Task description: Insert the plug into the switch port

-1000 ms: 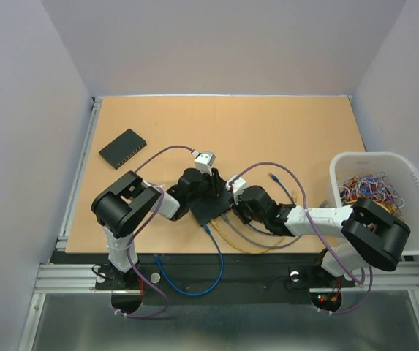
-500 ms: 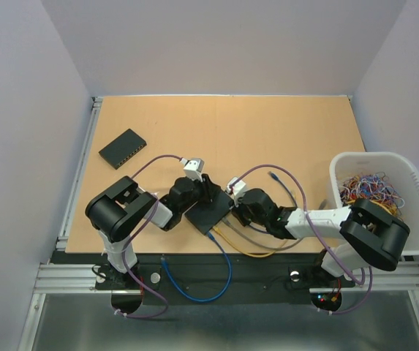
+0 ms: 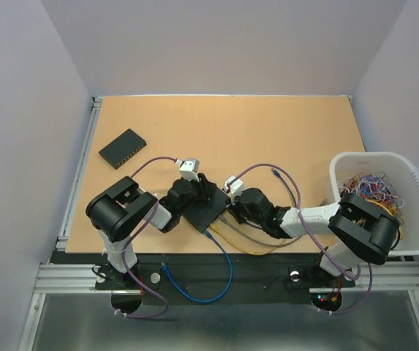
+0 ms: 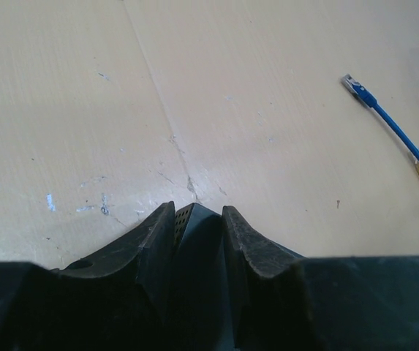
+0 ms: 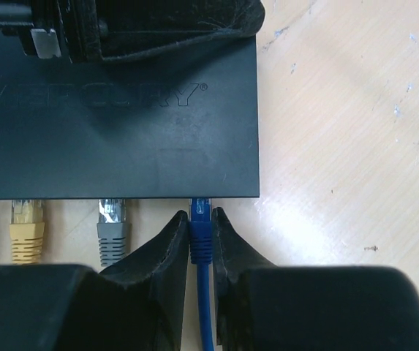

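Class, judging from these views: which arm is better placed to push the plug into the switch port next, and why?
Right, probably. The right gripper already pinches the blue plug, whose tip sits at the switch port edge. The left gripper clamps the switch's far side, steadying it.

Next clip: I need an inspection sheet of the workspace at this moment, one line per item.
Surface: tan board table, lightly scuffed.
Job's things: black switch; blue plug with its tip at the port nearest the switch's corner, seating depth unclear.
Clutter: second switch at far left; white bin holding a coloured tangle.
Grippers: left gripper clamped on the black switch's corner; right gripper pinching the blue plug.
Cables: grey plug and yellow plug sit in ports; loose blue connector lies on the board.
Surroundings: plain walls; aluminium rail at the near edge.
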`<state>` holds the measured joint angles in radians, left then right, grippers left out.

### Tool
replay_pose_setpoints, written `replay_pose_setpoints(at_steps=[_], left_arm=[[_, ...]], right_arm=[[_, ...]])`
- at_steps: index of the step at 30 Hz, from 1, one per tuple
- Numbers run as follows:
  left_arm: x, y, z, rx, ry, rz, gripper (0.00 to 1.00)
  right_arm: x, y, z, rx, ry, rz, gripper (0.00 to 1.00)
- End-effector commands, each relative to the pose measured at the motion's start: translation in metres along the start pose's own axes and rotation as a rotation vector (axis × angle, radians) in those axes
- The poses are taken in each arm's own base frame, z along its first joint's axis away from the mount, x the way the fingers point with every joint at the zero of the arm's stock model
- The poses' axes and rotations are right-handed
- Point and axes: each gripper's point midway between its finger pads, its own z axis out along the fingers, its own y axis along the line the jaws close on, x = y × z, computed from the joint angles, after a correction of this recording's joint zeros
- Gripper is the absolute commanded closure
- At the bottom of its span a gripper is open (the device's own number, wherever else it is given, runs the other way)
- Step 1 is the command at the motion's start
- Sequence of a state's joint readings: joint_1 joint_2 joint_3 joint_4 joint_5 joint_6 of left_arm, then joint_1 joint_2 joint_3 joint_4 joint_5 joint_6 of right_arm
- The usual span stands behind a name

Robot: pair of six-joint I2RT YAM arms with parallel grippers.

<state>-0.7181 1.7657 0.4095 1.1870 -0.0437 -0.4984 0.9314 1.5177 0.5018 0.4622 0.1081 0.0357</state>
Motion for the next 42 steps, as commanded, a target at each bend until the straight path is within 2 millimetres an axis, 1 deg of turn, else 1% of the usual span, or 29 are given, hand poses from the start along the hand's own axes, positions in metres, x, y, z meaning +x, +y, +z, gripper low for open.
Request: replay_pose_setpoints(at_steps=[1,5,7,8,10,11,13,15,16,17,19,20,22,23,24,26,28,29,31,32,33,34,35,36,37,38,40,41,42], left_arm=[[0.127,-0.061,-0.061,0.284,0.533,-0.082,0.59],[0.131,-0.064,-0.055,0.300,0.544,-0.075,0.59],[0.133,-0.063,-0.052,0.297,0.553,-0.060,0.59],[0.130,-0.065,-0.046,0.303,0.543,-0.044,0.59],[0.133,-0.062,-0.042,0.280,0.558,-0.028,0.59],[0.130,-0.064,-0.036,0.282,0.552,-0.019,0.59],[0.132,-0.064,-0.032,0.273,0.565,-0.007,0.59],[0.129,-0.066,-0.024,0.269,0.565,0.004,0.59],[0.131,-0.063,-0.023,0.256,0.576,0.014,0.59],[0.125,-0.066,-0.016,0.249,0.562,0.024,0.58],[0.125,-0.059,-0.013,0.214,0.575,0.041,0.58],[0.120,-0.061,-0.007,0.213,0.566,0.047,0.56],[0.116,-0.058,-0.003,0.191,0.567,0.049,0.55],[0.110,-0.059,0.003,0.189,0.554,0.053,0.55],[0.108,-0.057,0.004,0.175,0.558,0.055,0.52],[0.096,-0.051,0.011,0.146,0.537,0.056,0.50],[0.080,-0.051,0.019,0.137,0.513,0.052,0.46],[0.064,-0.052,0.027,0.143,0.483,0.043,0.44],[0.050,-0.051,0.032,0.136,0.465,0.044,0.43],[0.036,-0.055,0.039,0.141,0.438,0.048,0.43],[0.024,-0.053,0.042,0.133,0.420,0.048,0.43],[0.021,-0.050,0.043,0.115,0.429,0.060,0.43],[0.003,-0.055,0.049,0.114,0.394,0.071,0.43],[-0.001,-0.048,0.048,0.088,0.403,0.075,0.43],[-0.009,-0.048,0.050,0.082,0.391,0.086,0.43],[-0.023,-0.051,0.052,0.082,0.365,0.098,0.43],[-0.035,-0.045,0.052,0.067,0.350,0.094,0.42],[-0.043,-0.046,0.052,0.071,0.334,0.095,0.42],[-0.046,-0.043,0.051,0.064,0.334,0.094,0.42]], right_arm=[[-0.146,0.017,0.009,-0.062,-0.468,0.083,1.00],[-0.152,0.016,0.016,-0.052,-0.475,0.094,1.00],[-0.147,0.014,0.022,-0.039,-0.459,0.111,1.00],[-0.144,0.010,0.023,-0.017,-0.455,0.123,1.00],[-0.132,0.004,0.025,0.017,-0.430,0.152,0.99],[-0.128,-0.003,0.026,0.057,-0.426,0.168,1.00],[-0.117,-0.011,0.026,0.103,-0.410,0.203,1.00],[-0.110,-0.017,0.026,0.136,-0.400,0.231,1.00],[-0.106,-0.018,0.026,0.142,-0.393,0.243,1.00],[-0.103,-0.021,0.027,0.158,-0.388,0.247,1.00],[-0.099,-0.023,0.026,0.176,-0.383,0.265,1.00],[-0.096,-0.028,0.026,0.199,-0.380,0.272,1.00],[-0.094,-0.031,0.025,0.217,-0.378,0.288,0.99],[-0.094,-0.031,0.025,0.222,-0.377,0.288,0.99],[-0.093,-0.033,0.025,0.231,-0.376,0.291,1.00],[-0.091,-0.035,0.024,0.243,-0.373,0.300,1.00],[-0.086,-0.035,0.024,0.248,-0.364,0.304,1.00],[-0.086,-0.036,0.025,0.250,-0.363,0.305,0.99],[-0.082,-0.035,0.027,0.250,-0.352,0.302,0.99],[-0.081,-0.035,0.028,0.250,-0.351,0.303,1.00],[-0.082,-0.036,0.028,0.253,-0.353,0.303,1.00],[-0.083,-0.036,0.028,0.256,-0.353,0.303,1.00],[-0.083,-0.037,0.029,0.260,-0.353,0.300,0.99],[-0.084,-0.038,0.029,0.265,-0.355,0.299,0.99],[-0.084,-0.038,0.029,0.268,-0.355,0.294,0.95],[-0.085,-0.039,0.029,0.275,-0.355,0.292,0.85],[-0.085,-0.040,0.029,0.280,-0.354,0.290,0.77],[-0.085,-0.041,0.028,0.285,-0.356,0.289,0.68],[-0.083,-0.042,0.028,0.286,-0.351,0.287,0.65]])
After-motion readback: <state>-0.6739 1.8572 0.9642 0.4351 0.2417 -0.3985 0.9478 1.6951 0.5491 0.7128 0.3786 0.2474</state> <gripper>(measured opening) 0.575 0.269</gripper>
